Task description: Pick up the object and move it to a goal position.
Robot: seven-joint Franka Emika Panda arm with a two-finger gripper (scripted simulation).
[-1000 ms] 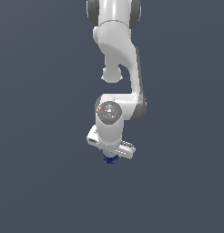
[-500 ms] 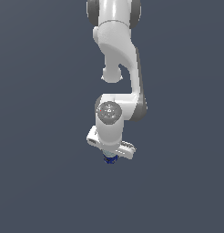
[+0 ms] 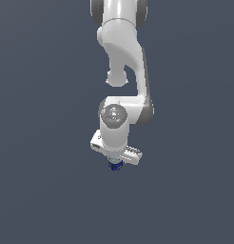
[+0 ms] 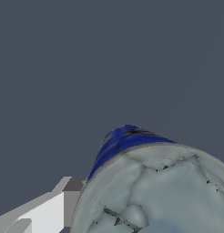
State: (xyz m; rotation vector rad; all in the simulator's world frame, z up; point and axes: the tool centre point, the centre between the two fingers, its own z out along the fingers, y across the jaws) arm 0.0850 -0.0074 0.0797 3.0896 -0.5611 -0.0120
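In the exterior view the white arm hangs down from the top, and my gripper point(image 3: 116, 163) sits under the wrist. Only a small blue part of the can point(image 3: 114, 166) peeks out below the hand. In the wrist view the can point(image 4: 150, 191) fills much of the picture, very close, with a silvery-grey cracked-looking round top and a blue label on its side. One white and grey finger point(image 4: 68, 200) lies against the can's side. The other finger is hidden behind the can. The gripper looks shut on the can.
A plain dark grey-blue surface point(image 3: 47, 190) lies all around. No other objects, edges or goal marker show in either view.
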